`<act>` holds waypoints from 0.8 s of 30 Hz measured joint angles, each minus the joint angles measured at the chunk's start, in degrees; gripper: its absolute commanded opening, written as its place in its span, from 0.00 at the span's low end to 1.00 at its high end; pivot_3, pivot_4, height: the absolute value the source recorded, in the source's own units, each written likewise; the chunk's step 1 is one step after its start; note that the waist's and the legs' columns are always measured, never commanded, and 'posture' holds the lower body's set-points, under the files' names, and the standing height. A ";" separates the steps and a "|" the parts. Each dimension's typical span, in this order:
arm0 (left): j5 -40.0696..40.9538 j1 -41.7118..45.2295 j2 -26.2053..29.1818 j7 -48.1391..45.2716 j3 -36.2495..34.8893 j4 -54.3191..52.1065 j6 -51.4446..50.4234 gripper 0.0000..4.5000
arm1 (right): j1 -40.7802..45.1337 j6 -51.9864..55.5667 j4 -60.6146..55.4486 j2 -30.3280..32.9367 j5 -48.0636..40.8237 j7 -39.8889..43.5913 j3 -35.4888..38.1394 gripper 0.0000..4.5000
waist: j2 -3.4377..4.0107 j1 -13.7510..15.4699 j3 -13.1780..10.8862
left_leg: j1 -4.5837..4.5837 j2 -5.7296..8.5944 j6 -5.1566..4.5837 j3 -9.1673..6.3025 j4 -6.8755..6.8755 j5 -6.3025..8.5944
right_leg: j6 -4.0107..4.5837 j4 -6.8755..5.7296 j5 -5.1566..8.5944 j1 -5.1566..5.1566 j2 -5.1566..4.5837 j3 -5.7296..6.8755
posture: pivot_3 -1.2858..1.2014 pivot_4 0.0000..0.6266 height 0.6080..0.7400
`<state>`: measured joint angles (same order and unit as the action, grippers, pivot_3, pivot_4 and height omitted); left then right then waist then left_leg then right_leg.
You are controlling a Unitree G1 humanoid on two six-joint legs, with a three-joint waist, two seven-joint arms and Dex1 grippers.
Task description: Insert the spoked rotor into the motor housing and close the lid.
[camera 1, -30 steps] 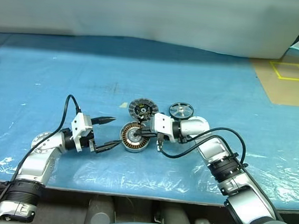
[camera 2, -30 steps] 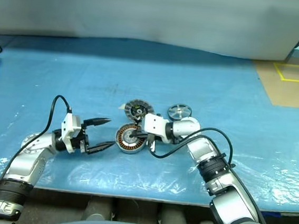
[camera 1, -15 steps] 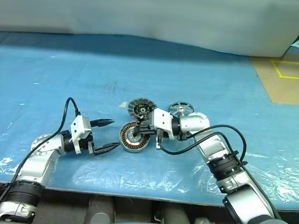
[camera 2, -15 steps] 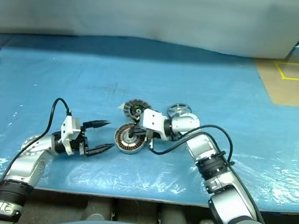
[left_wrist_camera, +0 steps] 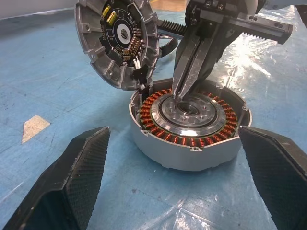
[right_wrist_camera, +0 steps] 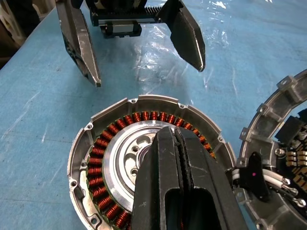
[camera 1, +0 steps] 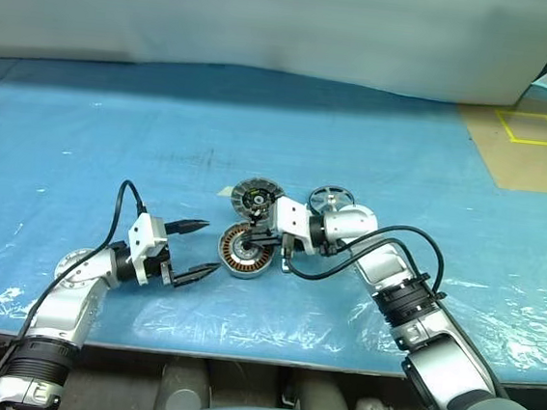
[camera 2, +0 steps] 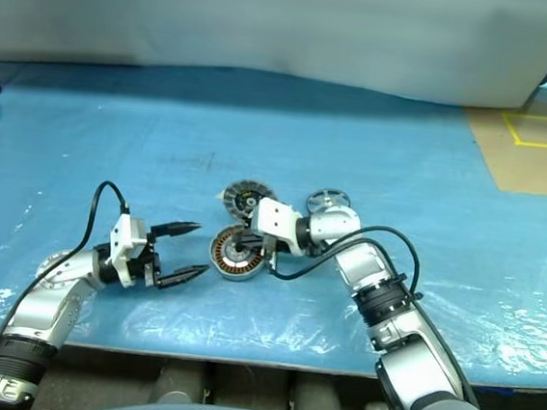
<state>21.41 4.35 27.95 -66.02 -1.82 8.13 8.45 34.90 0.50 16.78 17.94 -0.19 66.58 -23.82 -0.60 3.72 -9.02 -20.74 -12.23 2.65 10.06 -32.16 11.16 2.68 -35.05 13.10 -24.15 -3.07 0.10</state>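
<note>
Head views:
Left gripper (camera 1: 195, 249): 2 black fingers spread wide, nothing between them, pointing across the blue sheet (camera 1: 115, 141) at the housing.
Right gripper (camera 1: 254, 239): fingers pressed together, tips down over the middle of the housing.
Housing (camera 1: 242, 250): just past the left gripper's tips, directly under the right gripper's tips, flat on the sheet.
Lid (camera 1: 255, 199): just behind the housing, beside the right gripper.
Rotor (camera 1: 331, 200): behind the right gripper's wrist, apart from the housing.

Left wrist view:
Fingers (left_wrist_camera: 72, 182): 1 on each side, wide apart, empty; the housing (left_wrist_camera: 189, 120) sits ahead in the gap between them, not touched.
Windings: a copper ring around a silver centre plate.
Right gripper (left_wrist_camera: 184, 93): closed tips at the centre plate; contact cannot be told.
Lid (left_wrist_camera: 117, 40): tilted up on edge, leaning at the housing's far rim, circuit side showing.

Right wrist view:
Fingers (right_wrist_camera: 165, 191): shut tight, over the centre of the housing (right_wrist_camera: 120, 139).
Left gripper (right_wrist_camera: 146, 60): beyond the housing, spread open.
Lid (right_wrist_camera: 283, 153): beside the housing, joined by white wires.
</note>
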 measured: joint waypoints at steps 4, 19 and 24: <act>0.01 -0.07 0.11 0.05 -0.01 0.00 -0.23 1.00 | -0.82 -0.54 1.21 -0.44 -0.01 -0.10 -0.17 0.00 | 0.00 -0.05 0.00 | 0.00 0.00 0.00 0.00 0.00 0.00 | 0.00 -0.01 0.00 0.00 0.00 0.00 | 0.52 0.24 1.00; 0.01 -0.72 0.32 -0.88 -0.13 0.82 0.56 1.00 | -0.73 -6.17 4.85 -0.78 2.22 -1.80 -1.72 0.00 | -0.01 -0.57 0.01 | 0.76 -0.09 -0.17 0.01 -0.03 0.11 | 0.01 -0.12 0.03 0.65 -0.05 -0.08 | 0.52 0.24 1.00; 0.01 -0.73 0.31 -0.96 -0.14 1.42 1.02 1.00 | -2.07 -3.11 3.19 -0.70 -1.03 0.07 -0.48 0.00 | 0.00 -0.50 0.00 | 0.68 -0.11 -0.17 0.00 0.03 0.11 | 0.01 0.01 0.03 0.65 -0.04 -0.04 | 0.52 0.24 1.00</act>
<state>21.42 3.62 28.26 -66.99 -1.96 9.55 9.47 32.83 -2.61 19.97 17.24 -1.22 66.65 -24.31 -0.60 3.22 -9.02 -20.06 -12.34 2.48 10.05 -32.13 11.27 2.69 -35.04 13.13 -23.51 -3.11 0.06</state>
